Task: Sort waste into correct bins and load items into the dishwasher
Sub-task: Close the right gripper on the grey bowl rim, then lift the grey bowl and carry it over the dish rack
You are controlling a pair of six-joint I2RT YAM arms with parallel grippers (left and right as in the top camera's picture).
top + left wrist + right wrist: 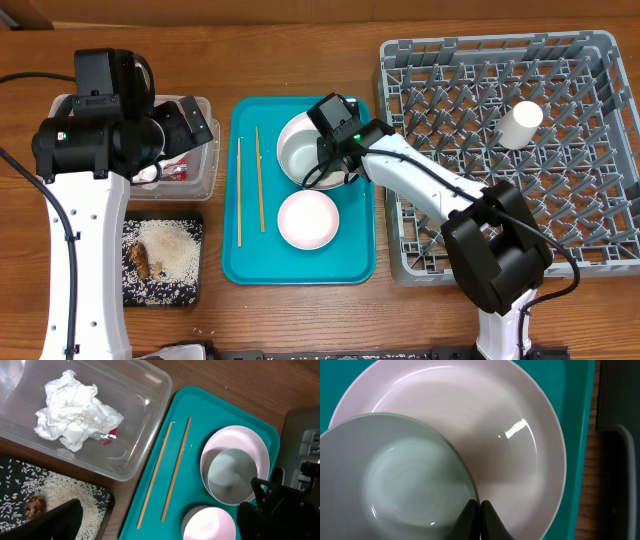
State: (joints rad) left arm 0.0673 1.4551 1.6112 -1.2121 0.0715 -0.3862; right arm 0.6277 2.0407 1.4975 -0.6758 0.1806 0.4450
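White bowl (pixel 300 155) sits in the plate (pixel 530 435) on the teal tray (pixel 352 262), its rim pinched between the right gripper's (pixel 480 506) closed fingers. Loading the dish rack (pixel 585 240) seems the step in hand. The next move calls for a steady lift rightward. Left gripper (pixel 197 122) hangs spread wide over the clear tub (pixel 145 425).

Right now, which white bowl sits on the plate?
The far bowl, at the right tool; the near bowl stands alone on the teal tray.

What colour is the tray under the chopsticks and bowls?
Teal. The tray shows best in the overhead view.
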